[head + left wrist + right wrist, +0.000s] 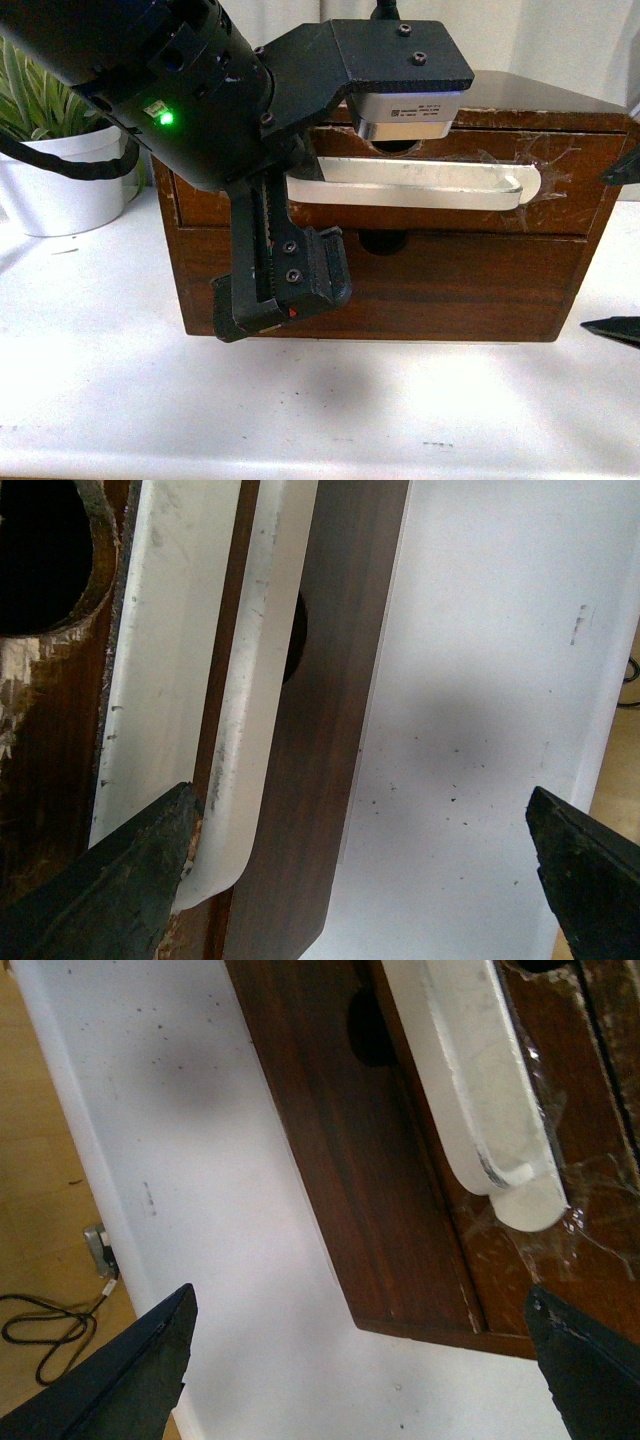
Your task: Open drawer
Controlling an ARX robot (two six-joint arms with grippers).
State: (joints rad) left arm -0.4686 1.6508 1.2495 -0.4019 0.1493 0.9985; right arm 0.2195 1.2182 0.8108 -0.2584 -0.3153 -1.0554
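The drawer (450, 222) is the upper dark brown front of a small wooden chest, with a long white bar handle (420, 185) taped on and a half-round notch above it. It looks shut. My left gripper (310, 240) is open, right at the handle's left end. In the left wrist view (365, 880) one finger (130, 880) touches the handle's end (255, 680) and the other finger hangs over the table. My right gripper (615, 247) is open at the chest's right edge. In the right wrist view (360, 1360) it is apart from the handle (480, 1090).
A plain lower drawer front (450, 285) without a handle sits beneath. The chest stands on a white table (300, 410). A plant in a white pot (60, 185) stands at the left. The right wrist view shows the table edge, wooden floor and a cable (40, 1325).
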